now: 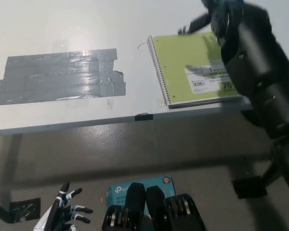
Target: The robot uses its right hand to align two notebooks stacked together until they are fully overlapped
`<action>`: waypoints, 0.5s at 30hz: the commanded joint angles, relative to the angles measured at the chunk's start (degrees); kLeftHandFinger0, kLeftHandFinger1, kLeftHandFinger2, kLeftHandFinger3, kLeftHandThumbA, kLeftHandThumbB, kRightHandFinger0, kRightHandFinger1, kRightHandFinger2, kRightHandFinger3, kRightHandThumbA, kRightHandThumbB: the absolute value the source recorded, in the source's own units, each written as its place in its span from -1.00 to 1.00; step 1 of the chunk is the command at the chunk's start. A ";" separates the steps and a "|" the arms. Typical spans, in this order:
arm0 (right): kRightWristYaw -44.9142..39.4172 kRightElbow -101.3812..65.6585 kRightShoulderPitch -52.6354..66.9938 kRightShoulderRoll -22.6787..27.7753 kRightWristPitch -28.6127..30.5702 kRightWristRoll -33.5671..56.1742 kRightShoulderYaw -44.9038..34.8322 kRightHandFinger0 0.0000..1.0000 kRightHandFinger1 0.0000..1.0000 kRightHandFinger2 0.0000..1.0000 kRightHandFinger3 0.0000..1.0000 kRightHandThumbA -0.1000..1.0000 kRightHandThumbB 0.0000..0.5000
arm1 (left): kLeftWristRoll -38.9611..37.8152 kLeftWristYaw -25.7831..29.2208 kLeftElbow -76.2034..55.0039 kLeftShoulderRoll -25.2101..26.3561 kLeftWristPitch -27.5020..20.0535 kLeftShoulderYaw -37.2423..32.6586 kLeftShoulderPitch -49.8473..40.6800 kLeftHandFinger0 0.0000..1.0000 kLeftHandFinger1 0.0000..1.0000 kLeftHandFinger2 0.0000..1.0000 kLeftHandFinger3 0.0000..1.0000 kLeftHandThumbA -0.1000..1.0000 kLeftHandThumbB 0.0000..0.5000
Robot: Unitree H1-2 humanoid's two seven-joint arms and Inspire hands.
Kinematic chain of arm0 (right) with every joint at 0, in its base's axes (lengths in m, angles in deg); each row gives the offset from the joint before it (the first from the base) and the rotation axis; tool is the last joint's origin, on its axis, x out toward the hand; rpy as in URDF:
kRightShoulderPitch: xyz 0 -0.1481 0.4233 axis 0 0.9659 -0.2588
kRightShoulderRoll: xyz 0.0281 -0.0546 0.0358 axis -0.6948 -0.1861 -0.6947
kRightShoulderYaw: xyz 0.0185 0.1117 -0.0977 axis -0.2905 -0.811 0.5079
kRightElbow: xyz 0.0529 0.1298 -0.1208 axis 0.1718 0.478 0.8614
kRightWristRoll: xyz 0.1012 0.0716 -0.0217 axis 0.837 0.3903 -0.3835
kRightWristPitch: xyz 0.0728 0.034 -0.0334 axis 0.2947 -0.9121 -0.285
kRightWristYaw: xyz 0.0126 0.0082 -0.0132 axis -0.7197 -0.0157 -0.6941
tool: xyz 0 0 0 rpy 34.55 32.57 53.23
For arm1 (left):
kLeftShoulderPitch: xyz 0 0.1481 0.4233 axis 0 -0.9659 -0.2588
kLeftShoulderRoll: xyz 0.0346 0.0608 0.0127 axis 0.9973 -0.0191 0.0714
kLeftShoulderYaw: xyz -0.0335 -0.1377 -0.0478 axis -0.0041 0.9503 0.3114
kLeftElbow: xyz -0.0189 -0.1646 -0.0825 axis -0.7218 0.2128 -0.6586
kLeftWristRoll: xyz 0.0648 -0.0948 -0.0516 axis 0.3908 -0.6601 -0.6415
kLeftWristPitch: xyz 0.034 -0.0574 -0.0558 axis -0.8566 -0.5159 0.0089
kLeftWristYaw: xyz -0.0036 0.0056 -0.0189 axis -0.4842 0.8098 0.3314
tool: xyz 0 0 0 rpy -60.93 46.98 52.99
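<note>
Head view: green spiral notebooks [192, 70] lying flat at about 1 o'clock on the white table [77, 29], near its front edge. Black right hand [216, 17] blurred over the far edge, can't tell the finger state. White left hand [62, 214] down at 7 o'clock, fingers spread, holding nothing. Grey tape patch [60, 74] at 10 o'clock.

One notebook [192, 67] visible — one tape patch [60, 75]

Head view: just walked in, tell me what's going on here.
The robot's black right hand is reaching over the far edge of a green spiral notebook lying near the table's front edge; only one cover shows. Grey tape patches the table at left. The white left hand hangs low, fingers spread.
</note>
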 commanded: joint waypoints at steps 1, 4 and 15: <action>-1.67 -7.63 -4.53 5.70 0.40 5.41 -1.79 1.00 1.00 1.00 1.00 1.00 0.87 | -0.99 -0.35 -1.11 0.13 -0.99 0.90 -1.24 -0.51 -0.13 -0.02 0.87 1.00 0.88; -4.90 -17.90 -2.16 10.97 0.95 8.73 -3.91 1.00 1.00 1.00 1.00 1.00 0.76 | -1.28 -0.22 -2.14 0.24 -1.62 1.69 -2.66 -0.55 -0.17 -0.08 0.93 1.00 0.93; -12.82 -59.14 26.12 24.52 -0.08 19.32 -27.34 1.00 1.00 1.00 1.00 1.00 0.58 | -1.00 -0.40 -1.99 0.72 -2.42 2.60 -3.13 -0.34 -0.10 0.04 1.00 1.00 0.93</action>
